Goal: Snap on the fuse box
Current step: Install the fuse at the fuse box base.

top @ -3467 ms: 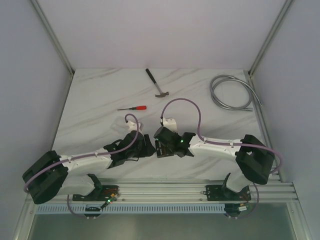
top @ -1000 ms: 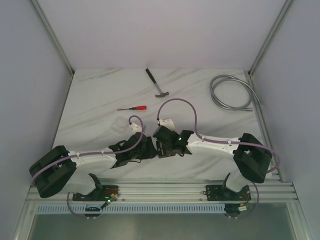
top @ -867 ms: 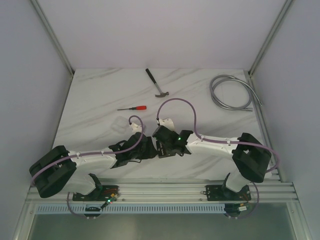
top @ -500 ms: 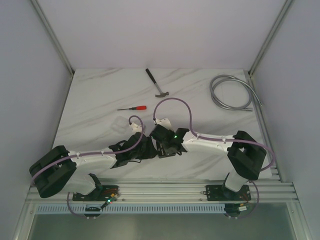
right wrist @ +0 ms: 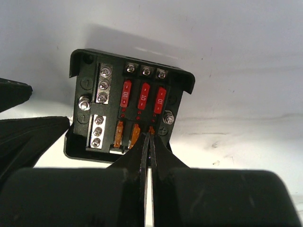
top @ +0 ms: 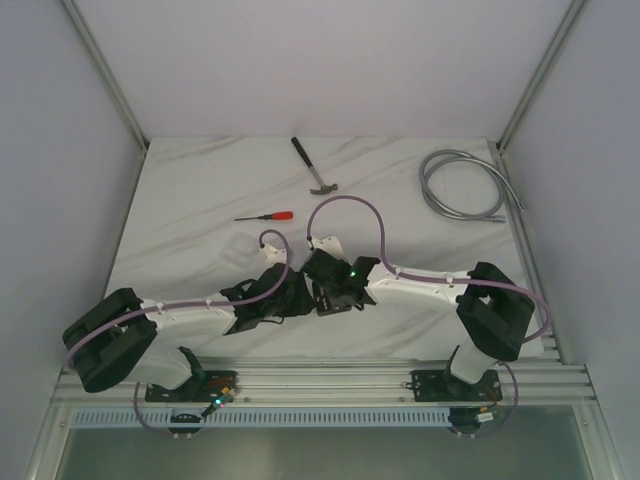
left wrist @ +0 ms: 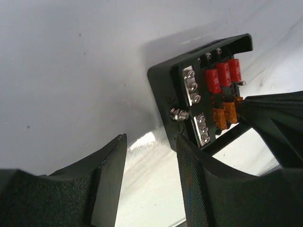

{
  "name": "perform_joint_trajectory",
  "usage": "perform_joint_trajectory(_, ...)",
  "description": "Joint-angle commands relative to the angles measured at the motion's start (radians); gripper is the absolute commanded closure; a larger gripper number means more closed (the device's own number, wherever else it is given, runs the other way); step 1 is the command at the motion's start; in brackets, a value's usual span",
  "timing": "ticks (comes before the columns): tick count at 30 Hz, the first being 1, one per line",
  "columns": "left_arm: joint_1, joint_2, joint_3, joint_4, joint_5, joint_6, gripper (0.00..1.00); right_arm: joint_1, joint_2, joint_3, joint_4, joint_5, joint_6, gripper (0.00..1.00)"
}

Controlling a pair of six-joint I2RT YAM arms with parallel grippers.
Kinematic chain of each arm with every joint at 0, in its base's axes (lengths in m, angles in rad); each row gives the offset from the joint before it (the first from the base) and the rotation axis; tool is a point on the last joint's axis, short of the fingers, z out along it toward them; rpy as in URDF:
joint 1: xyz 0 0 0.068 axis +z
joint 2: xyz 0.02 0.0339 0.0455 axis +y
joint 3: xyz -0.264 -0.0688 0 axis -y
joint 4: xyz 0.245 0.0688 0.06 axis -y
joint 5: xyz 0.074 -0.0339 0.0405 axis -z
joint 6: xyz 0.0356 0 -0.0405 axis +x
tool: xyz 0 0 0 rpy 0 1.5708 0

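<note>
The fuse box (right wrist: 128,109) is a black square box lying open-faced on the white table, with three red fuses above orange ones and two screw strips. My right gripper (right wrist: 151,135) is shut, its tips at the third orange fuse (right wrist: 151,128) by the box's near edge. My left gripper (left wrist: 151,142) stands open with nothing between its fingers, and its right finger (left wrist: 189,156) is against the corner of the fuse box (left wrist: 203,94). In the top view both grippers meet mid-table and hide most of the box.
A small clear plastic piece (top: 238,247) lies just left of the arms. Further back are a red-handled screwdriver (top: 266,216), a hammer (top: 315,168) and a coiled grey hose (top: 465,187) at the back right.
The right arm has shifted a little to the left over the last second, with its tips staying at the box. Since the earliest frame the left arm has moved, uncovering the clear piece.
</note>
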Motion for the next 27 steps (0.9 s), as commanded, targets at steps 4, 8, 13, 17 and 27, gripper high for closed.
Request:
perform_joint_trajectory(4,0.014,0.033,0.133,0.014,-0.059,0.046,0.44,-0.043,0.079,0.017,0.050,-0.008,-0.033,0.96)
perform_joint_trajectory(8,0.025,-0.016,0.141,-0.021,-0.070,0.051,0.42,-0.047,0.018,0.041,0.052,0.031,-0.043,0.86)
perform_joint_trajectory(13,0.029,-0.124,0.155,-0.153,-0.175,0.082,0.36,-0.050,-0.097,0.034,0.063,0.078,-0.051,0.68)
perform_joint_trajectory(17,0.072,-0.218,0.169,-0.286,-0.292,0.113,0.27,-0.071,-0.223,-0.016,0.124,0.076,-0.076,0.54)
perform_joint_trajectory(27,0.454,-0.279,0.183,-0.352,-0.334,0.229,0.05,-0.171,-0.342,-0.187,0.278,0.012,-0.135,0.18)
